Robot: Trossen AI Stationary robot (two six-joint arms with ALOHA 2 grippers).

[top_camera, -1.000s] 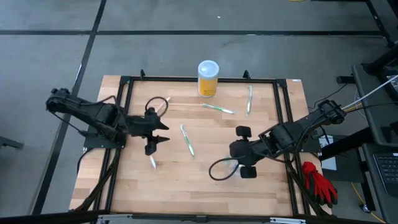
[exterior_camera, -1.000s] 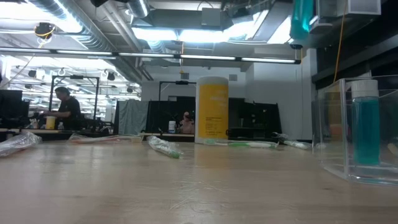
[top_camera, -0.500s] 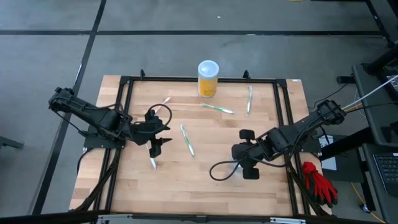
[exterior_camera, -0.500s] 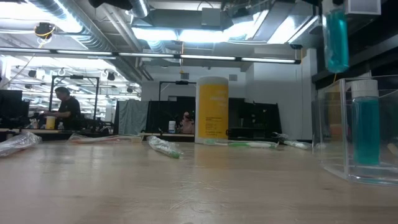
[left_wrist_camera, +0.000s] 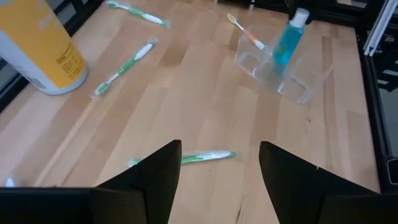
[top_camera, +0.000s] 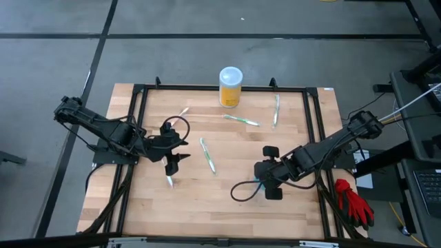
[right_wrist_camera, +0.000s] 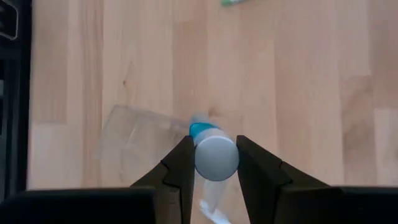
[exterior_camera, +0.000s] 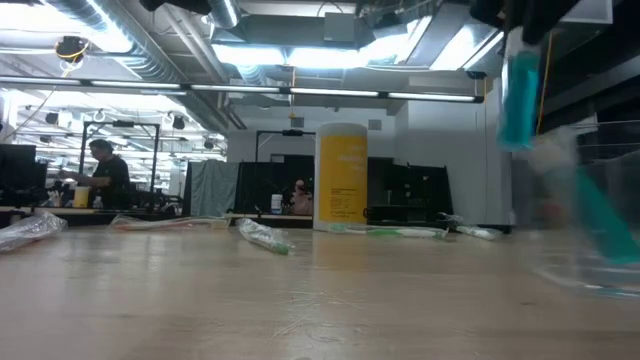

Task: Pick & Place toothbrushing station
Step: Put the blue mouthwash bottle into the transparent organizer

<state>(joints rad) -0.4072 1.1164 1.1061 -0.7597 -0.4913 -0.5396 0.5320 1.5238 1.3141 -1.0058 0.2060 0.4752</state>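
We see a small teal-blue tube [right_wrist_camera: 211,152] with a white cap, held upright, directly over a clear plastic cup [left_wrist_camera: 283,74] that stands on the wooden table. A pinkish toothbrush [left_wrist_camera: 247,34] leans out of the cup. Five more slim toothbrushes lie flat and apart on the boards: a green one [top_camera: 207,155] at mid-table, a white-and-green one [top_camera: 242,120] and another [top_camera: 276,109] farther back, and two [top_camera: 169,180] toward the left.

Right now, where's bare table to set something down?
Free: the near strip below the left gripper and right gripper, and the far left corner beside the yellow jar. Crowded: the middle and far right, where toothbrushes lie scattered, and around the clear cup, over which the right gripper holds the teal tube.
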